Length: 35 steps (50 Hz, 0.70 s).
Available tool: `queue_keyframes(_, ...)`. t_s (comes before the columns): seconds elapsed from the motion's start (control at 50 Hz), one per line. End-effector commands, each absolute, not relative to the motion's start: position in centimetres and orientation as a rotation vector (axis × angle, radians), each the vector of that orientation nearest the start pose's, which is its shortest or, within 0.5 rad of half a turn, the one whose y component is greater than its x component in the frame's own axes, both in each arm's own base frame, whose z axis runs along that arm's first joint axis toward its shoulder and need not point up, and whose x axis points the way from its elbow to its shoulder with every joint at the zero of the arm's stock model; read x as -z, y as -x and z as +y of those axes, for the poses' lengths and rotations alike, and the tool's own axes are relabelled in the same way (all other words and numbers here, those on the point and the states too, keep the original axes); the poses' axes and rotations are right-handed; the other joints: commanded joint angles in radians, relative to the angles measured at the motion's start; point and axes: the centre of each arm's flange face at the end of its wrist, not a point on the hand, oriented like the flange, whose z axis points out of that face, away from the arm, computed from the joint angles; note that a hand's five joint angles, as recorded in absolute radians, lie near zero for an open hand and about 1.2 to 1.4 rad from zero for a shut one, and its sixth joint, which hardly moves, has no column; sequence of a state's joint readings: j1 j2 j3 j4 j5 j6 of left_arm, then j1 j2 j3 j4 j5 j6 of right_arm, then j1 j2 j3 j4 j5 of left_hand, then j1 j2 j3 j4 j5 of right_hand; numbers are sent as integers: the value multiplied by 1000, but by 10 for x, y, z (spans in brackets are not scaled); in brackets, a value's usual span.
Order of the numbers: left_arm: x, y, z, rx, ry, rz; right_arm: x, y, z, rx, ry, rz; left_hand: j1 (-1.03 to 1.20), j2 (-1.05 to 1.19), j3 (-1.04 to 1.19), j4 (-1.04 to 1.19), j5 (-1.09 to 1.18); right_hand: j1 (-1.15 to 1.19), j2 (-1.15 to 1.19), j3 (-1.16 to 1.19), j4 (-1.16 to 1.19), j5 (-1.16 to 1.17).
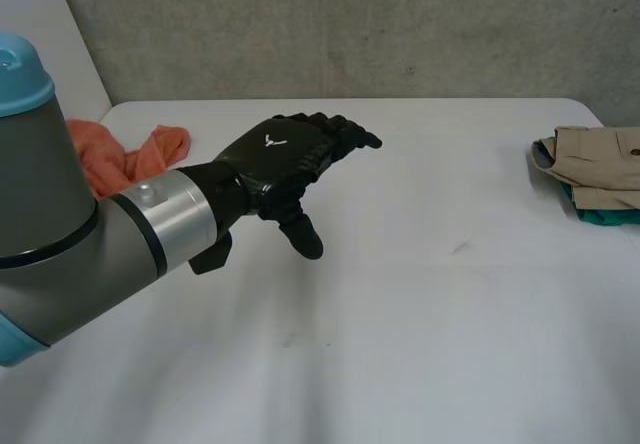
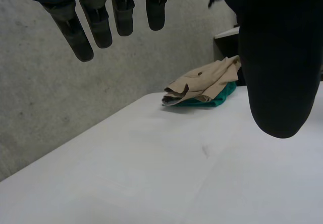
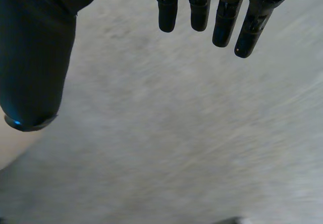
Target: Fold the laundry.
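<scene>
— Where's the laundry?
— An orange cloth (image 1: 130,154) lies crumpled near the left hand (image 1: 290,159), likely awaiting folding; the folded stack (image 1: 600,169) sits well beyond its fingertips, seemingly set aside as done
— And the hands?
— The left hand and the right hand (image 3: 33,57) are both spread, holding nothing

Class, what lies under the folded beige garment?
A teal cloth lies under the beige garment, only its edge showing; the rest is covered, so its shape cannot be seen.

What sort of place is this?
Probably a robot test bench: a white table against a concrete wall, with a folded clothes stack and a crumpled orange cloth.
</scene>
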<state>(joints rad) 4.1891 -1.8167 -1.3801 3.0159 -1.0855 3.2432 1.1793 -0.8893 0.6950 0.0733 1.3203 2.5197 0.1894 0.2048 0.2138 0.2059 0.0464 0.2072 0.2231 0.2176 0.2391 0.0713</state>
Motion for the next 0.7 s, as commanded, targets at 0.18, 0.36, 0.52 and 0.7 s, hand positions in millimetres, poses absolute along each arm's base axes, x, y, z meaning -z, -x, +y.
queue_keyframes(0.18, -291, 296, -236, -1658, 881, -1825, -336, -200, -397, -2282, -665, -1810, -11, -27, -36, -28, -43, -33, -49, -43, -65, -71)
queue_keyframes(0.36, -313, 238, -306, -2175, 517, -1905, -254, -283, -305, -2276, -951, -2156, -15, -30, -39, -31, -46, -33, -49, -43, -65, -71)
queue_keyframes(0.52, -252, 149, -400, -2242, 493, -2149, -210, -293, -254, -2165, -1151, -2209, -15, -30, -39, -31, -46, -33, -49, -43, -65, -71)
queue_keyframes(0.7, -162, 108, -451, -2151, 979, -2350, -180, -283, -239, -2061, -1232, -2220, -15, -30, -39, -31, -46, -33, -49, -43, -65, -71)
